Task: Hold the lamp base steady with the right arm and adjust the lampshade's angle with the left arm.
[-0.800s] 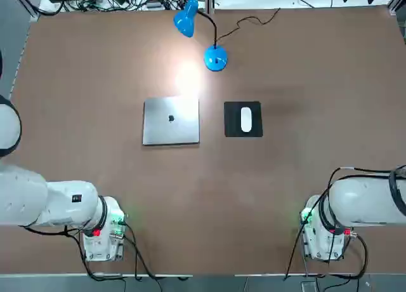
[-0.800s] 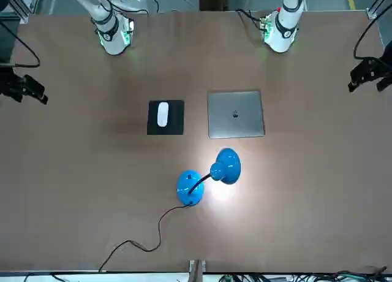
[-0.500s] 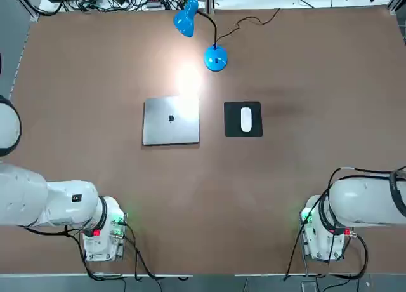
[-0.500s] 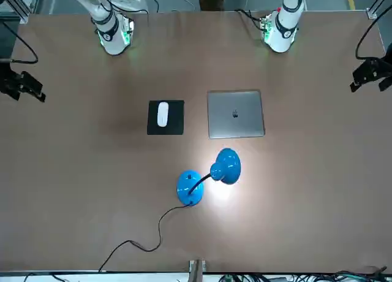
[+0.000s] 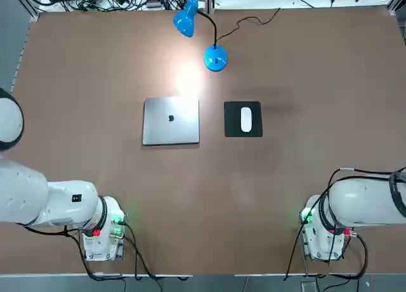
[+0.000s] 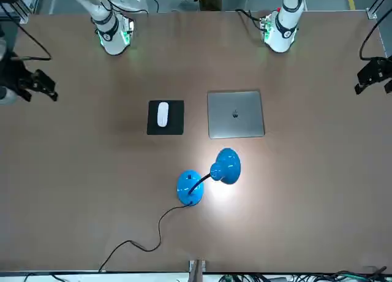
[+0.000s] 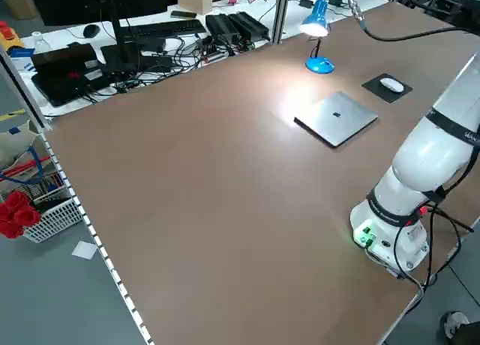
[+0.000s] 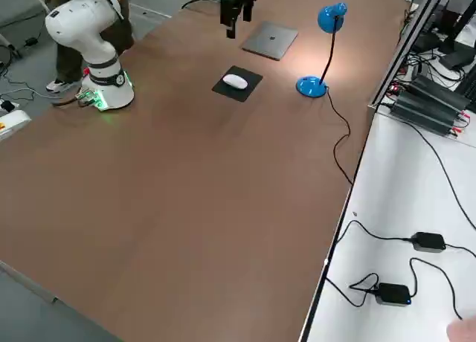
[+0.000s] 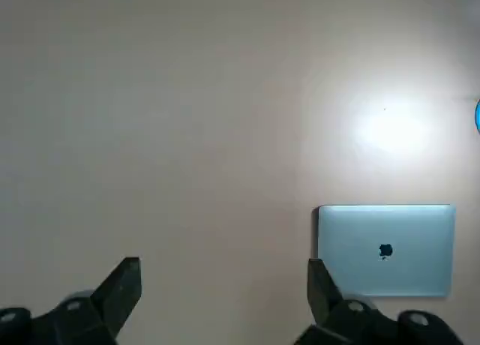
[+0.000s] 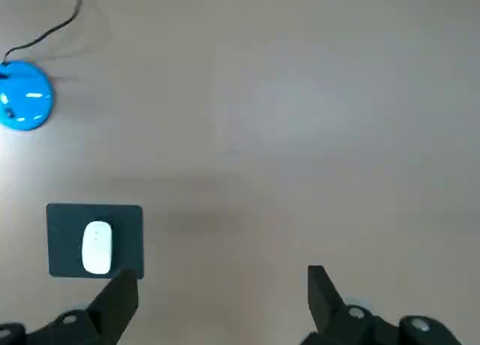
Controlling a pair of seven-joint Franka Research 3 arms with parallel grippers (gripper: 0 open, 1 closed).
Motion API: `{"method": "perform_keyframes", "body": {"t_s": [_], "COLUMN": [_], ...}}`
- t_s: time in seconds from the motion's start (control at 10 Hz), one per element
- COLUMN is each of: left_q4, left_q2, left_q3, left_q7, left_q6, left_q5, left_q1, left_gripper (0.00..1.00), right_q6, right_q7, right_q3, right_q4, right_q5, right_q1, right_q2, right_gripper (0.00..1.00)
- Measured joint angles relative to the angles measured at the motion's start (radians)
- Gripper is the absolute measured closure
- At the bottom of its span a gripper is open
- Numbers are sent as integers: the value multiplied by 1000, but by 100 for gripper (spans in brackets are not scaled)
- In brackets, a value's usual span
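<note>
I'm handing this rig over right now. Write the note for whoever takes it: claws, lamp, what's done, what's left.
Left claw: open, empty, high above the table's left side, near the laptop.
Right claw: open, empty, high above the right side, near the mouse on its pad.
Lamp: far edge, lit. Base sits beyond the pad; shade leans out past the laptop, neither touched.
Done: nothing.
Left: right claw pins the base, left claw tilts the shade.
</note>
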Motion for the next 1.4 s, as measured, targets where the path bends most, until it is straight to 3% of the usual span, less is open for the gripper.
{"method": "perform_keyframes", "body": {"t_s": [0.2,0.4,0.6,0.7,0.9,1.1,1.4], "left_q4": [47,84,95,96,97,97,98], "left_q2": [43,73,94,103,120,128,137], "left_q3": [-6,-12,-35,-42,-45,-52,-74], "left_q7": [72,272,418,481,648,730,875], "left_q6": [1,9,58,67,70,70,70], "left_q5": [0,-1,-13,-33,-49,-68,-78], "left_q1": [-3,-6,-7,-8,-8,-8,-18], "left_gripper": [2,2,2,2,2,1,1], "right_q6": [179,384,653,783,979,1112,1172], "right_q7": [5,14,14,5,-6,-8,-11], "right_q3": [130,260,374,405,413,413,405], "right_q4": [-81,-131,-143,-142,-113,-30,159], "right_q5": [25,36,37,14,-132,-231,-346], "right_q1": [11,18,22,28,50,85,139], "right_q2": [25,97,239,327,512,684,885], "right_gripper": [0,0,0,0,1,3,4]}}
